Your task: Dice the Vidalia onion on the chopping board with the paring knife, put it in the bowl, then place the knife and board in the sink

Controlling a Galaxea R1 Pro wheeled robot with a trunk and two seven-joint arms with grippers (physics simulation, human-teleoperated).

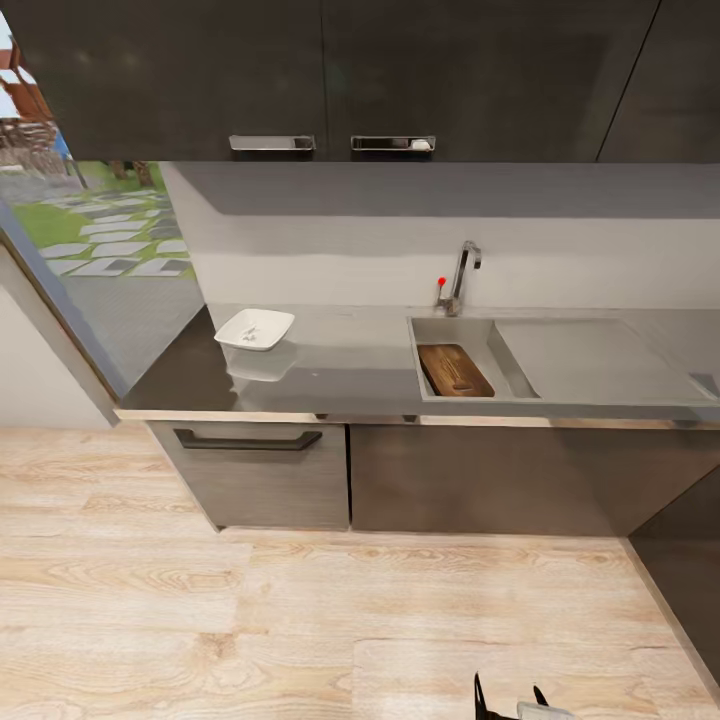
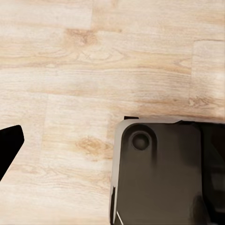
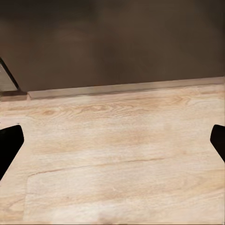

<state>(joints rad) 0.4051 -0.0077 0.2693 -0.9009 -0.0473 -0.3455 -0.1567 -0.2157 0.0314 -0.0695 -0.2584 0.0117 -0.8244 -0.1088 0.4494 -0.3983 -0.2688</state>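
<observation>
The chopping board (image 1: 455, 370) lies inside the basin of the sink (image 1: 600, 362), under the chrome faucet (image 1: 462, 272) with its red knob. The white bowl (image 1: 254, 328) stands on the countertop (image 1: 350, 365), left of the sink. The diced Vidalia onion lies in the bowl, and the paring knife can't be made out. My right gripper (image 1: 509, 697) pokes in at the bottom edge of the head view, over the floor and far from the counter. In the right wrist view its fingertips (image 3: 10, 143) stand wide apart, open and empty. One fingertip (image 2: 9, 140) of my left gripper shows above the floor, beside the robot's dark base (image 2: 159, 173).
Dark base cabinets with a drawer handle (image 1: 248, 440) stand under the counter, and dark wall cabinets (image 1: 330, 70) hang above. A window (image 1: 90, 250) is at the left. Light wooden floor (image 1: 300, 620) lies between me and the counter. A dark cabinet side (image 1: 690, 570) rises at the right.
</observation>
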